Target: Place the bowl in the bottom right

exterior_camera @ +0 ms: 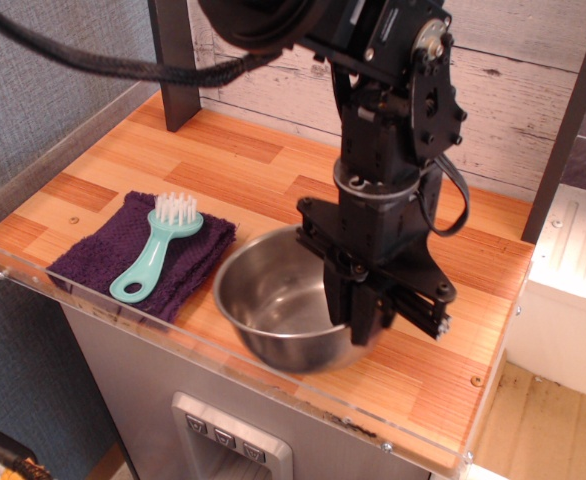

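The bowl (273, 305) sits low over the near edge of the wooden tabletop (273, 170), a little right of centre, its near wall close to the clear plastic lip (173, 335) that fences the front; whether its base is down on the wood or a hair above it cannot be told from this angle. The gripper (358, 325) comes down from above and is clamped on the bowl's right-hand rim, one finger inside the wall and the other outside, so the jaws are closed on thin steel. Judging by its look, the bowl is rigid and light for its size, but polished and slippery, and a rim pinch leaves most of its weight hanging to one side, so it may swivel or slip in the grasp; the rolled rim is the only sensible place to hold it, since the rounded wall offers nothing to bite on. It is empty, showing only reflections inside. For the task, it appears to need to be set down about where it is now. To the left, just beside the bowl, a folded purple cloth (98, 255) lies flat with a teal brush (158, 250) resting on it, bristles up at the far end. Behind stands a whitewashed plank wall (263, 50) with dark posts (178, 60).
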### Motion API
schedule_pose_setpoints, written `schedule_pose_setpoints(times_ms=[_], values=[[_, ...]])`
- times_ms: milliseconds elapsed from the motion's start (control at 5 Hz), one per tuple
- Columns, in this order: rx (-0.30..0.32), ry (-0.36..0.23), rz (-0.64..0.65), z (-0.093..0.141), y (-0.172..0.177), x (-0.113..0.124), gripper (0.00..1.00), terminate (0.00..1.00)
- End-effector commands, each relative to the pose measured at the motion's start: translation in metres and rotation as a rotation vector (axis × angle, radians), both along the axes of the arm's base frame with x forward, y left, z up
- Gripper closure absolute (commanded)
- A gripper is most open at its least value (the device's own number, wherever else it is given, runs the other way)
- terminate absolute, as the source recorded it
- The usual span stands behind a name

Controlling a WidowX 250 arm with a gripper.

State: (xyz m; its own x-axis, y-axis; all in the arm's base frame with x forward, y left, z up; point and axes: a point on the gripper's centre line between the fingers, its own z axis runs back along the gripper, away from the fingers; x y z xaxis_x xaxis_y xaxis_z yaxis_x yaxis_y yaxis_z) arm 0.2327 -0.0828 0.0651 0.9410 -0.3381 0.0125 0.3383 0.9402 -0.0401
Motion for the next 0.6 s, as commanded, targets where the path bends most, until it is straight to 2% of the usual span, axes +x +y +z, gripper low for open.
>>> schedule_pose_setpoints(times_ms=[0,200,400], values=[[-0.08,-0.063,-0.033,0.021,-0.017,-0.002,0.0,0.0],[-0.106,-0.126,0.021,0.057,-0.022,-0.014,0.0,0.0],[-0.055,-0.192,0.131,0.098,-0.012,-0.024,0.0,0.0]])
